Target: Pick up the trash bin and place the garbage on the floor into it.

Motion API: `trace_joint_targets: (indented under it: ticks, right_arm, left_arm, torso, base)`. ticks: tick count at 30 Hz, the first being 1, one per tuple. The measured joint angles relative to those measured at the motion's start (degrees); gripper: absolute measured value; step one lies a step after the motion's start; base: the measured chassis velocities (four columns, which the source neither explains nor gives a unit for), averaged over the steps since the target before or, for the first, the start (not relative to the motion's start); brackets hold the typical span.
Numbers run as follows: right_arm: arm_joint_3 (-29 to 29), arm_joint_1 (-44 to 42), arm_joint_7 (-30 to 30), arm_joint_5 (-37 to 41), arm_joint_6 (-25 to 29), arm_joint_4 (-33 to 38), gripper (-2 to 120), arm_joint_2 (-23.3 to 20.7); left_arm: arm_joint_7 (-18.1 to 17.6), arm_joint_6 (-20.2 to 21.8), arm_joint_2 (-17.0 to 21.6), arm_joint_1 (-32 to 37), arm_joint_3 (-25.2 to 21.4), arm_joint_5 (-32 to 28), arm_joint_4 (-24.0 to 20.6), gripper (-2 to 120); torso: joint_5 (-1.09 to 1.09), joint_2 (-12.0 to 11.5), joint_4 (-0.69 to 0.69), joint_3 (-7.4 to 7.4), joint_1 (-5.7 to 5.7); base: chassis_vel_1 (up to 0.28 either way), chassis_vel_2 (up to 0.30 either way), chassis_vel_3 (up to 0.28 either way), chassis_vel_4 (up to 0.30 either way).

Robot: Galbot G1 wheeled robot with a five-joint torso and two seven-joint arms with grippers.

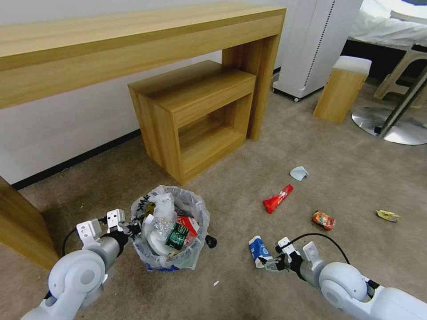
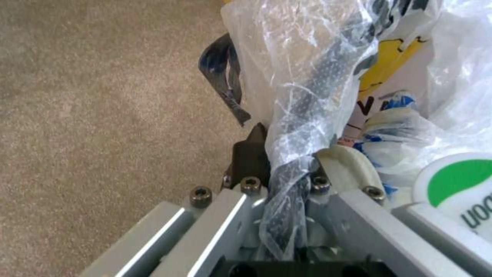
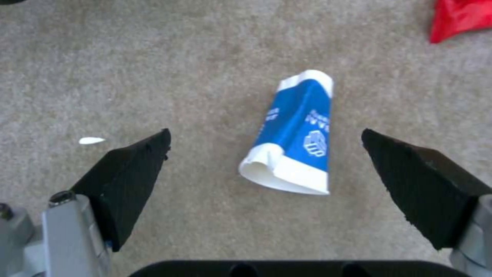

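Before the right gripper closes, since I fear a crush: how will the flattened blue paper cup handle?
The blue paper cup already lies squashed on the carpet, so it probably gives easily. It looks light and, being flattened, unlikely to roll between the open right gripper.

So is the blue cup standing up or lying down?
Lying down. The blue cup lies squashed on the floor, between the open right gripper's fingers.

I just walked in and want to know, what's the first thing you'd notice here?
The stuffed trash bin near the front, its bag rim pinched shut in the left gripper. Next, the flattened blue cup lying on the carpet, with the right gripper open just above it. Farther off lie a red wrapper and an orange can.
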Motion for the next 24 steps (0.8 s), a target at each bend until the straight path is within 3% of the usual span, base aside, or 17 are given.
trace_joint_targets:
  ticks: [14, 24]
  right_arm:
    - [-1.5, 3.6, -0.2, -0.9, 2.1, -6.9, 88, 5.6]
    - [-1.1, 3.5, -0.3, -2.7, 3.4, -11.0, 86, 6.4]
  left_arm:
    - [-0.2, 0.0, 0.5, 0.7, -0.4, -0.4, -1.3, 0]
    - [-0.3, 0.0, 0.7, 0.5, -0.4, -0.6, -1.5, 0]
  torso:
    - [0.00, 0.0, 0.01, 0.00, 0.00]
    - [0.01, 0.0, 0.00, 0.00, 0.00]
  base:
    - [0.000, 0.000, 0.000, 0.000]
    - [0.000, 0.000, 0.000, 0.000]
